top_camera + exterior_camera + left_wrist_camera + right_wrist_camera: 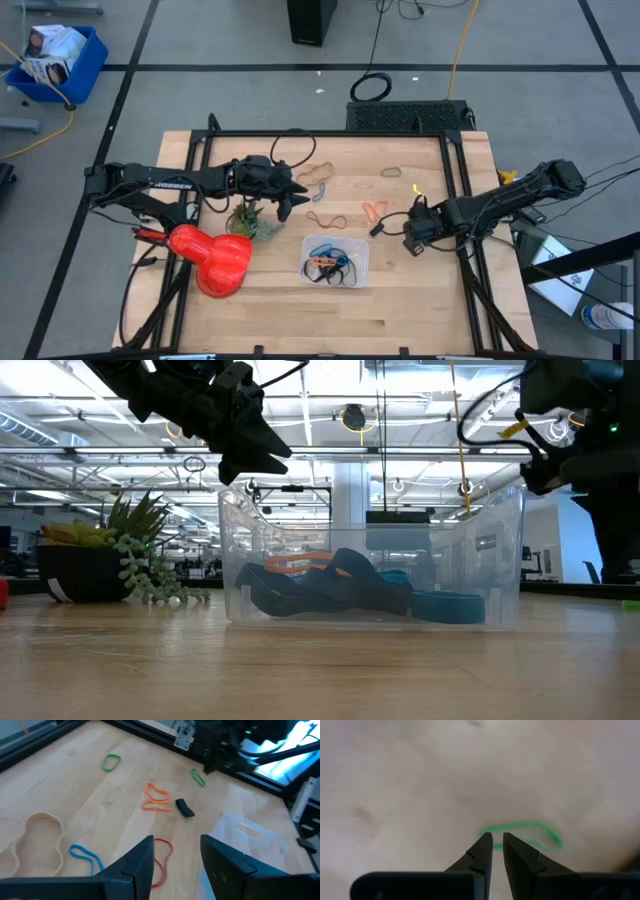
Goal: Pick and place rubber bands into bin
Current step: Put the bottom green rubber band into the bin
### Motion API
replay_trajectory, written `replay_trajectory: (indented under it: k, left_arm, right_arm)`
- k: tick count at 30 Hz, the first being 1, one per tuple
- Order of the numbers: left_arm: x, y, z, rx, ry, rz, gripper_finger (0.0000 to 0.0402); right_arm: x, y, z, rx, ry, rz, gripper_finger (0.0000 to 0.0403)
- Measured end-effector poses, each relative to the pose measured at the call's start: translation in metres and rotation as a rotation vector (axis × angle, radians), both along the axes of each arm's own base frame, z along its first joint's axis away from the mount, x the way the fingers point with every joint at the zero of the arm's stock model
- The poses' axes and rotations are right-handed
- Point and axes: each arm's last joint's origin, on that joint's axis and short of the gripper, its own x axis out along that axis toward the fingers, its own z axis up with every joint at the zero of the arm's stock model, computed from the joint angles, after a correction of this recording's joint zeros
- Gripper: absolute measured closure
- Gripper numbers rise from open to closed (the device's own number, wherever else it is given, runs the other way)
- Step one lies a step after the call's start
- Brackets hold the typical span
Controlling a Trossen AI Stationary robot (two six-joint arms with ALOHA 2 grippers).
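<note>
The clear bin [335, 260] stands near the table's middle front and holds blue, orange and black rubber bands [340, 585]. Loose bands lie beyond it: tan [37, 840], blue [82, 856], red [162, 857], orange [156, 797], green [111, 762] and a small black piece [185, 808]. My left gripper [292, 197] hangs open above the red band, touching nothing. My right gripper [497, 837] stands at the table's right side, its fingers closed to a narrow slit above a bright green rubber band [525, 835], which is hidden under the arm in the high view [417, 189]. My right gripper holds nothing between its two fingertips; the green rubber band lies on the table below them. The fingers come from above, slanting in from the table's right. The loop [547, 834] lies out beyond the tips on the wood.
A red bulbous object [215, 262] and a small potted plant [245, 220] stand at the table's left front. Black frame rails [455, 180] run along the table's sides. A blue crate [55, 60] stands on the floor, far left.
</note>
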Motion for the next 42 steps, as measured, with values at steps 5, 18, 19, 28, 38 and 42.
replay_trajectory:
  k: [5, 18, 19, 28, 38, 42]
  left_arm:
    - [0.000, 0.001, 0.000, 0.022, 0.004, 0.045, 0.0233]
    - [0.000, 0.002, 0.000, 0.025, 0.004, 0.053, 0.0233]
    - [0.000, 0.002, 0.000, 0.025, 0.003, 0.053, 0.0233]
    - [0.000, 0.002, 0.000, 0.026, 0.003, 0.053, 0.0234]
    - [0.000, 0.002, 0.000, 0.025, 0.003, 0.054, 0.0233]
    - [0.000, 0.002, 0.000, 0.025, 0.003, 0.054, 0.0234]
  right_arm:
    - [0.000, 0.000, 0.000, -0.013, 0.014, 0.211, 0.0365]
    - [-0.002, 0.000, 0.000, -0.023, 0.043, 0.326, 0.0365]
    - [-0.002, 0.000, 0.000, -0.022, 0.043, 0.326, 0.0365]
    - [-0.003, -0.001, 0.000, -0.019, 0.044, 0.245, 0.0345]
    - [-0.006, -0.002, 0.000, -0.026, 0.078, 0.160, 0.0248]
    - [-0.002, -0.001, 0.000, -0.025, 0.036, 0.243, 0.0234]
